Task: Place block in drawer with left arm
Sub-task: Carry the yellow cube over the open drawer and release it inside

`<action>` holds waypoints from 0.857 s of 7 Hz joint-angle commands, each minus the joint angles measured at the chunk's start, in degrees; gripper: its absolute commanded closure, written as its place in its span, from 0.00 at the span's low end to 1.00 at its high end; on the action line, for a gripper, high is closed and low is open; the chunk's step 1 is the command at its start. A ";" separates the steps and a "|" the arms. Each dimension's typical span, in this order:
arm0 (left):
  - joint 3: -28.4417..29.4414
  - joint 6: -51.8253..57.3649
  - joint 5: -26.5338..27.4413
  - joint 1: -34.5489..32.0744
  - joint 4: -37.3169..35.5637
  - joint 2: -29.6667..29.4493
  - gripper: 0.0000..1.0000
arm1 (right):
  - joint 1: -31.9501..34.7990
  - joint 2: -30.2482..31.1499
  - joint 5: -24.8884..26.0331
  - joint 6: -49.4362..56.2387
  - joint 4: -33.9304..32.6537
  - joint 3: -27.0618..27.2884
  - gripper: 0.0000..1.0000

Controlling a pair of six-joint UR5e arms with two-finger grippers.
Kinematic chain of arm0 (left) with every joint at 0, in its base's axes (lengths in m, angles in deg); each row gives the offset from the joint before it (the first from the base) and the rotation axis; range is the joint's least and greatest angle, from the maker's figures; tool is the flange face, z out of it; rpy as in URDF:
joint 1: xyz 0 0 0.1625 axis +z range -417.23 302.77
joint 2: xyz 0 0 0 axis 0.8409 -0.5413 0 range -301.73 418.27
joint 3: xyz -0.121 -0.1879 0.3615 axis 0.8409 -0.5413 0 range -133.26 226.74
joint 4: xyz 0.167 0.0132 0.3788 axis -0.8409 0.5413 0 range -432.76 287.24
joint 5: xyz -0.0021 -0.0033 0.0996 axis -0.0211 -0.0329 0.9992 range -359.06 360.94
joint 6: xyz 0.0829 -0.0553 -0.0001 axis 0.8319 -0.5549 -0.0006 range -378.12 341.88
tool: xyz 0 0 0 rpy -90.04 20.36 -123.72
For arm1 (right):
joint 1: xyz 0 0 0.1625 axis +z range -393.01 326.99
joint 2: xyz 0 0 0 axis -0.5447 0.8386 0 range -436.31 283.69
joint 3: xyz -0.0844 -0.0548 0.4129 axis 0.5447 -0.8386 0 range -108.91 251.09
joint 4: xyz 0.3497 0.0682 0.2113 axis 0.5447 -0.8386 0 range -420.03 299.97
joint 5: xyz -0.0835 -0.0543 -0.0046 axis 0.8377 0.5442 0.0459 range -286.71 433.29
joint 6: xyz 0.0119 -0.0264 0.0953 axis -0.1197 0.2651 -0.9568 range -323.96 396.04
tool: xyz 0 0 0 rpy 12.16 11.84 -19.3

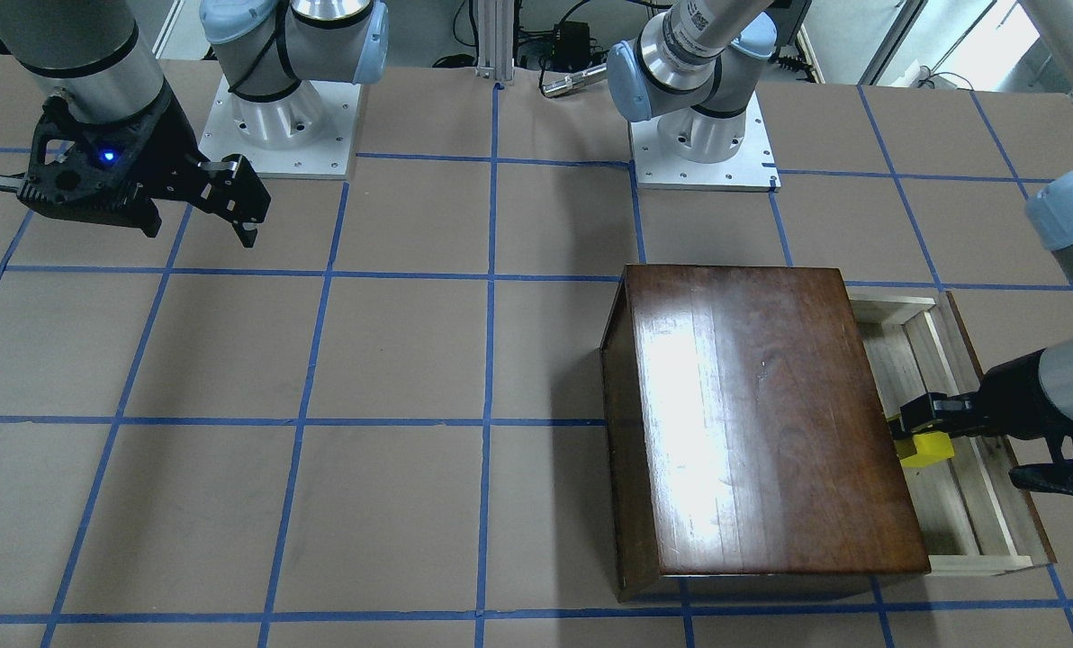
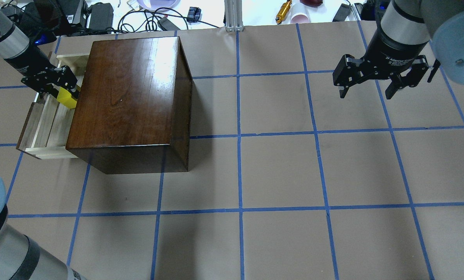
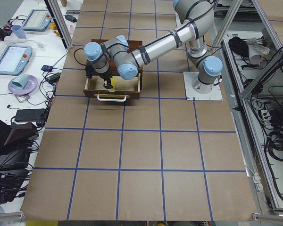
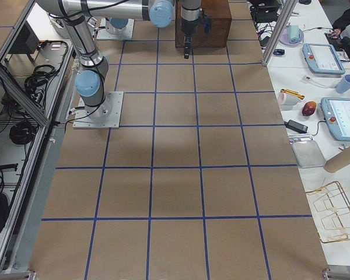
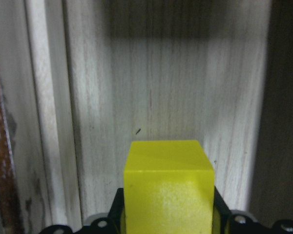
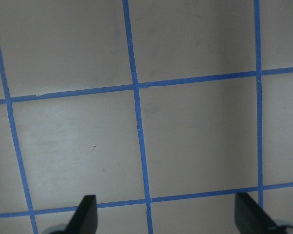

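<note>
Brown tabletop (image 2: 278,171) taped in blue squares; wooden box (image 2: 130,93) near far-left corner, drawer (image 2: 45,124) pulled toward left edge. Yellow block (image 2: 66,98) between opening fingers of left tool (image 2: 62,92) over the drawer's pale floor. Near far-right corner, right tool (image 2: 366,94) hangs with fingers apart.

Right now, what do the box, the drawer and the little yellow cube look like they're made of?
The box: dark wood, seemingly varnished; grain lines and a bright glare on top.
The drawer: pale, unfinished-looking wood, matte, with fine streaky grain.
The cube: probably plastic or painted; uniform bright yellow, faintly speckled face, no grain.
</note>
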 commanded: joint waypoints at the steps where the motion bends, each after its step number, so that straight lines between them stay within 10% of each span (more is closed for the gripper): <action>1: 0.32 -0.64 0.29 0.05 -0.10 0.59 0.00 | 0.00 0.00 0.00 0.00 0.00 -0.01 0.00; 6: 7.09 -5.45 7.05 -5.02 4.73 5.68 0.00 | 0.00 0.00 0.00 0.00 0.00 -0.01 0.00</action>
